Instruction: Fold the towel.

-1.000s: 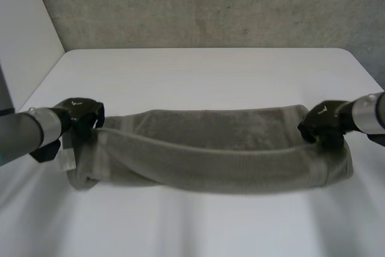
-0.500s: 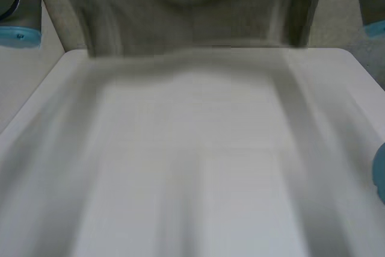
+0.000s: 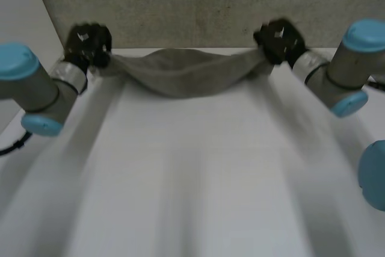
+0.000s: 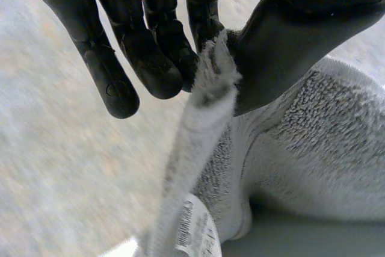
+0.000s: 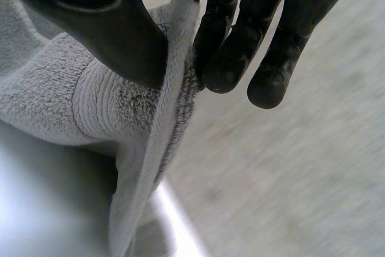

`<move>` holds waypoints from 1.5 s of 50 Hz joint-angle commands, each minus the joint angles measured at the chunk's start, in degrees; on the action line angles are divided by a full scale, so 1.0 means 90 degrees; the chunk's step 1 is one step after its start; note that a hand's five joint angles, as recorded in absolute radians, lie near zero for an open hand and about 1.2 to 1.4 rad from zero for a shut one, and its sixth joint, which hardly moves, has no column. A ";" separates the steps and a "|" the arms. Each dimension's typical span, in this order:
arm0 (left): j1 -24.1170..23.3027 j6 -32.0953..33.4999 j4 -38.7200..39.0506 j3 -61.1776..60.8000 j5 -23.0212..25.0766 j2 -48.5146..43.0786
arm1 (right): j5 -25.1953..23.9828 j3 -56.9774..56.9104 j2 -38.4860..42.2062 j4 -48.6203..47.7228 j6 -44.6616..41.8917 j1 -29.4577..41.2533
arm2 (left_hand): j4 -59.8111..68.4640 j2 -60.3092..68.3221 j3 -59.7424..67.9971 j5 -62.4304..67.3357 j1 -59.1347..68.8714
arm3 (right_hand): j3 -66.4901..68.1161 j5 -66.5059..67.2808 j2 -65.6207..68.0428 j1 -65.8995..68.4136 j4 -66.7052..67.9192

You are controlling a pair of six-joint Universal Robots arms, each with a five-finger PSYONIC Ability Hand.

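A grey wall (image 3: 198,4) stands behind the white table (image 3: 198,173). The left hand (image 3: 88,44) and right hand (image 3: 280,37) each pinch a towel (image 3: 180,74) end tight with thumb and fingers (image 4: 157,67); its middle sags.

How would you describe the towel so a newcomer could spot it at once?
Look to the far edge of the white table, before the grey wall. There the towel hangs between the left robot hand and the right robot hand, each pinching one end. It is the only grey cloth, sagging in the middle.

white tag (image 4: 195,233) on towel (image 4: 313,148): print present, not legible
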 commanded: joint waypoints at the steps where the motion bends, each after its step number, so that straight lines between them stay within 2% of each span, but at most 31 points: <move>1: 0.0010 0.0751 0.0142 -0.0839 0.0370 -0.0204 | 0.0007 0.1047 0.0245 0.0026 -0.1099 -0.0242 | 0.0041 0.0065 0.0058 0.0163 0.0181 | 0.0327 0.0364 0.0454 0.0433 0.0347; 5: 0.0069 0.1134 0.0103 -0.1006 0.0389 -0.0146 | 0.0017 0.1361 0.0010 0.0153 -0.1267 -0.0262 | 0.0041 0.0065 0.0058 0.0163 0.0181 | 0.0327 0.0364 0.0454 0.0433 0.0347; 7: 0.0156 0.1319 0.0074 -0.1084 0.0418 0.0029 | 0.0056 0.1575 -0.0466 0.0386 -0.1238 -0.0252 | 0.0041 0.0065 0.0058 0.0163 0.0181 | 0.0327 0.0364 0.0454 0.0433 0.0347; 19: 0.0557 0.1290 -0.0424 -0.1436 0.0438 0.1085 | 0.0124 0.2543 -0.2246 0.1139 -0.1218 -0.0438 | 0.0041 0.0065 0.0058 0.0163 0.0181 | 0.0327 0.0364 0.0454 0.0433 0.0347; 24: 0.0655 0.1241 -0.0698 -0.1699 0.0428 0.1524 | 0.0359 0.2865 -0.2881 0.1198 -0.1218 -0.0633 | 0.0041 0.0065 0.0058 0.0163 0.0181 | 0.0327 0.0364 0.0454 0.0433 0.0347; 28: 0.0694 0.0979 -0.0863 -0.2050 0.0428 0.2001 | 0.0602 0.3128 -0.3338 0.1480 -0.1179 -0.0750 | 0.0041 0.0065 0.0058 0.0163 0.0181 | 0.0327 0.0364 0.0454 0.0433 0.0347; 37: 0.0820 0.0090 -0.0873 -0.2938 0.0467 0.3114 | 0.0535 0.4025 -0.4003 0.2164 -0.0993 -0.0750 | 0.0041 0.0065 0.0058 0.0163 0.0181 | 0.0327 0.0364 0.0454 0.0433 0.0347; 46: 0.0928 0.0079 -0.0912 -0.3555 0.0467 0.3575 | 0.0613 0.4818 -0.4424 0.2457 -0.1130 -0.0975 | 0.0041 0.0065 0.0058 0.0163 0.0181 | 0.0327 0.0364 0.0454 0.0433 0.0347; 51: 0.0958 0.0099 -0.1147 -0.3916 0.0594 0.3829 | 0.0505 0.5092 -0.4463 0.3541 -0.1677 -0.1316 | 0.0041 0.0065 0.0058 0.0163 0.0181 | 0.0327 0.0364 0.0454 0.0433 0.0347; 56: 0.1250 0.0118 -0.1585 -0.4394 0.0935 0.4306 | 0.0388 0.5384 -0.4706 0.4740 -0.2749 -0.1794 | 0.0041 0.0065 0.0058 0.0163 0.0181 | 0.0327 0.0364 0.0454 0.0433 0.0347; 62: 0.1436 0.0118 -0.1801 -0.4727 0.1180 0.4649 | 0.0027 0.5736 -0.4843 0.5143 -0.3239 -0.2225 | 0.0041 0.0065 0.0058 0.0163 0.0181 | 0.0327 0.0364 0.0454 0.0433 0.0347; 64: 0.1592 0.0118 -0.1898 -0.4940 0.1307 0.4911 | -0.0401 0.5901 -0.4999 0.5240 -0.3385 -0.2409 | 0.0041 0.0065 0.0058 0.0163 0.0181 | 0.0327 0.0364 0.0454 0.0433 0.0347; 67: 0.1671 0.0118 -0.1928 -0.5039 0.1405 0.5069 | -0.0657 0.5931 -0.5136 0.5290 -0.3435 -0.2498 | 0.0041 0.0065 0.0058 0.0163 0.0181 | 0.0327 0.0364 0.0454 0.0433 0.0347; 69: 0.1797 0.0118 -0.1928 -0.5214 0.1706 0.5390 | -0.1123 0.5931 -0.5312 0.5426 -0.3425 -0.2819 | 0.0041 0.0065 0.0058 0.0163 0.0181 | 0.0327 0.0364 0.0454 0.0433 0.0347; 71: 0.1894 0.0109 -0.1899 -0.5273 0.1872 0.5488 | -0.1319 0.5902 -0.5351 0.5475 -0.3415 -0.2965 | 0.0041 0.0065 0.0058 0.0163 0.0181 | 0.0327 0.0364 0.0454 0.0433 0.0347; 75: 0.2071 0.0109 -0.1860 -0.5342 0.2128 0.5518 | -0.1458 0.5834 -0.5351 0.5456 -0.3376 -0.3104 | 0.0041 0.0065 0.0058 0.0163 0.0181 | 0.0327 0.0364 0.0454 0.0433 0.0347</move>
